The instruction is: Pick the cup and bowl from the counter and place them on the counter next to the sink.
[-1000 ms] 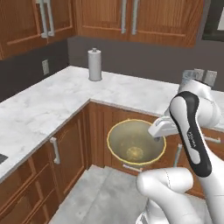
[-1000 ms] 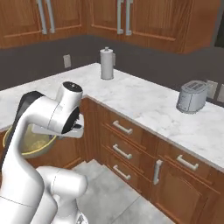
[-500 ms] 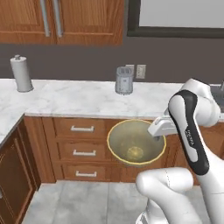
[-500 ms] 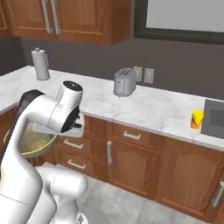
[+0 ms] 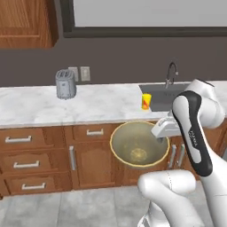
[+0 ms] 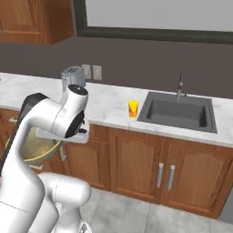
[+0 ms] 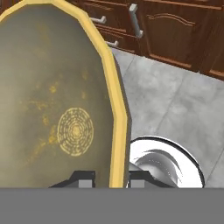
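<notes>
The olive-tan bowl (image 5: 138, 144) with its yellowish rim hangs in front of the cabinet doors, below counter height. My gripper (image 5: 160, 129) is shut on its right rim. In the hand view the rim runs between the two fingertips of the gripper (image 7: 111, 178), and the bowl (image 7: 52, 96) shows a round pattern inside. From the right base view the bowl (image 6: 34, 145) sits behind my arm, near the gripper (image 6: 82, 132). A yellow cup (image 5: 146, 101) (image 6: 133, 108) stands on the white marble counter (image 5: 88, 104) (image 6: 104, 102), just left of the dark sink (image 5: 164, 95) (image 6: 179, 111).
A grey toaster (image 5: 65, 83) (image 6: 73, 75) stands at the back of the counter to the left. A slim faucet (image 5: 170, 71) (image 6: 179, 84) rises behind the sink. Brown cabinet doors and drawers (image 5: 40, 159) run under the counter, above a grey tiled floor (image 7: 175, 105).
Both base views have swept along the counter, so the camera moved. The paper towel roll has left the views and the sink has come in. The bowl stays in the gripper.
</notes>
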Robot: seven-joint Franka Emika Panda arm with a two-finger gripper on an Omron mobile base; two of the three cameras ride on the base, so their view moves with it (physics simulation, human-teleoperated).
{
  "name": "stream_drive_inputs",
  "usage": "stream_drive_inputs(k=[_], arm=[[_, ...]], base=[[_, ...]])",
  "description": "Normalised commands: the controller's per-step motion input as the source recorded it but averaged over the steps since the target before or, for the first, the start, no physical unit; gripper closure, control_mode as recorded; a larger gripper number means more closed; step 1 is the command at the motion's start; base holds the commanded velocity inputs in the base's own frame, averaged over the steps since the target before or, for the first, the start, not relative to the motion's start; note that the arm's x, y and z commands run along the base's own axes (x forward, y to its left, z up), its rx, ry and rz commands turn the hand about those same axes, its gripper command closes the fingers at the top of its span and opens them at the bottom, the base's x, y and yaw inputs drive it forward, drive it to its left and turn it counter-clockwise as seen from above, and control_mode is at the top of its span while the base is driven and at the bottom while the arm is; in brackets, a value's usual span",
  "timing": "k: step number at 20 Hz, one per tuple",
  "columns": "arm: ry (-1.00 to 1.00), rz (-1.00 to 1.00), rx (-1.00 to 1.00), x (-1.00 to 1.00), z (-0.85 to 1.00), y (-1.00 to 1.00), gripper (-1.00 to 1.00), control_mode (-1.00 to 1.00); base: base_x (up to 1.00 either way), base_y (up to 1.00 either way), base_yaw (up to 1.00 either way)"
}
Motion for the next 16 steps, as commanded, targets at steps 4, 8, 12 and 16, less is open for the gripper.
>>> stream_drive_inputs(k=[4, 8, 12, 16], arm=[[0.00, 0.00, 0.00, 0.00, 0.00, 0.00, 1.00, 1.00], [0.00, 0.00, 0.00, 0.00, 0.00, 0.00, 1.00, 1.00], [0.00, 0.00, 0.00, 0.00, 0.00, 0.00, 1.00, 1.00], [0.00, 0.00, 0.00, 0.00, 0.00, 0.00, 1.00, 1.00]], base=[[0.55, -1.00, -0.16], [0.79, -1.00, -0.07], [0.75, -1.00, -0.09], [0.52, -1.00, -0.14]])
